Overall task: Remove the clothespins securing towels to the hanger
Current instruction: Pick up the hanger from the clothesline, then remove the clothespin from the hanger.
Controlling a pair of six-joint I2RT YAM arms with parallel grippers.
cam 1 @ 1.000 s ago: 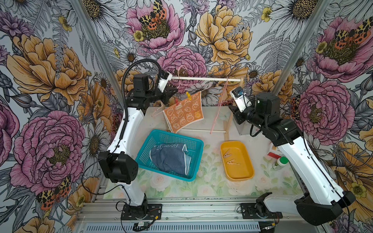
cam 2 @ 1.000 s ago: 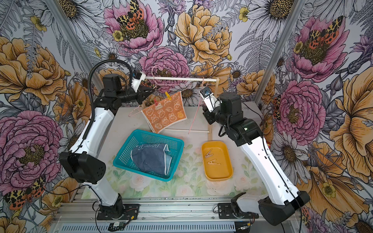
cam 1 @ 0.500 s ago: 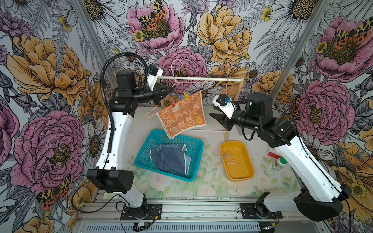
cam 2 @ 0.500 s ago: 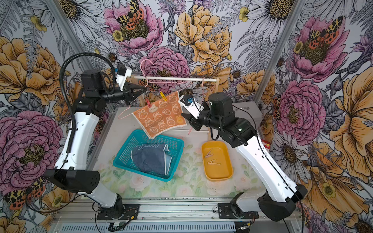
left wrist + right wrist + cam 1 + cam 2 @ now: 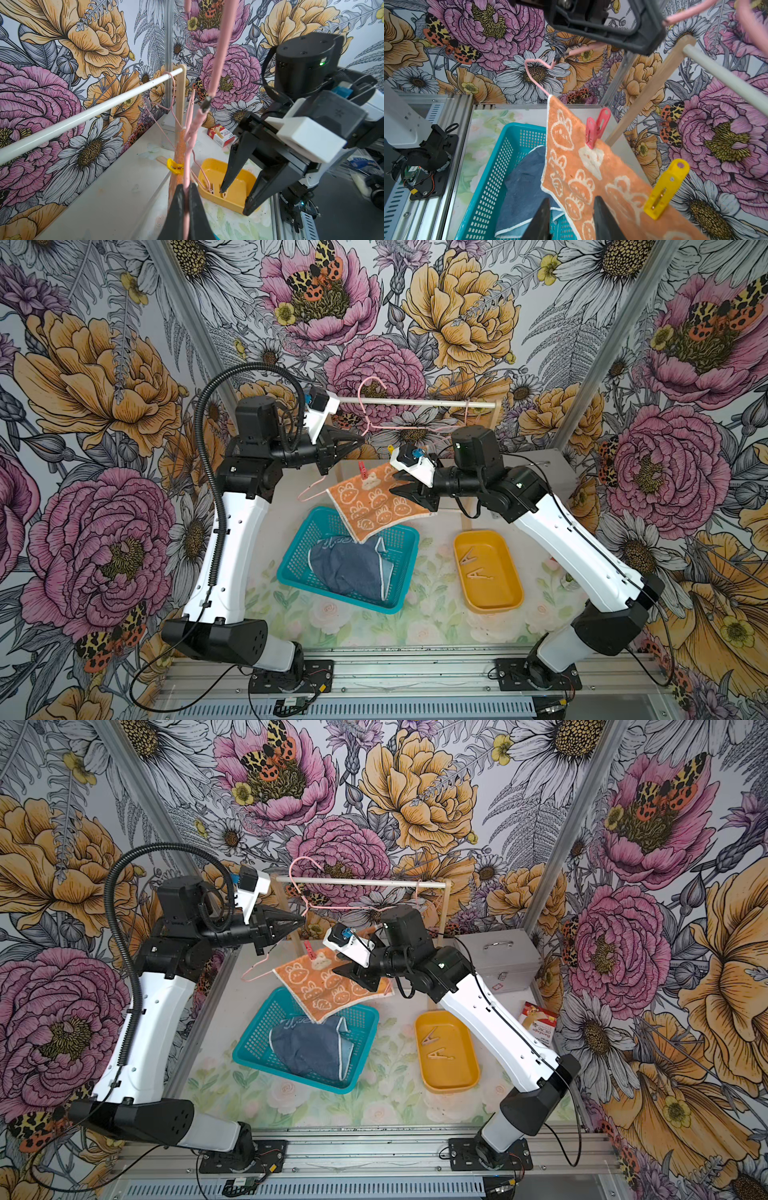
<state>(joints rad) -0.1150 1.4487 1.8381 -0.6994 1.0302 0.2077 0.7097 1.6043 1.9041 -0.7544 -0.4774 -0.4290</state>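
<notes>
Clothespins: two are clipped on the orange towel [image 5: 374, 506], which hangs on the pink hanger [image 5: 216, 62] above the teal basket [image 5: 293, 549]. The red pin [image 5: 596, 128] sits on the towel's top edge toward the left arm and the yellow pin [image 5: 664, 189] toward the right arm. Both stand up off the edge, long axis tilted, handles pointing away from the cloth. Two wooden pins [image 5: 473, 566] lie in the yellow tray [image 5: 498, 589] on the counter, and the blue towel [image 5: 345, 568] is in the basket. The left gripper [image 5: 360, 443] is pressed together on the hanger wire just below the white rail [image 5: 415, 403], steadying it. The right gripper [image 5: 233, 200] is spread and empty, with its tips low against the towel face. The yellow pin is nearer to it, higher up toward the rail, so the next move likely means rising and turning to straddle the handles. In both top views the right wrist housing covers most of the yellow pin. The cloth fold hides the hanger bar. Can't tell if the right tips touch the towel; the hook is not hung on the rail.
</notes>
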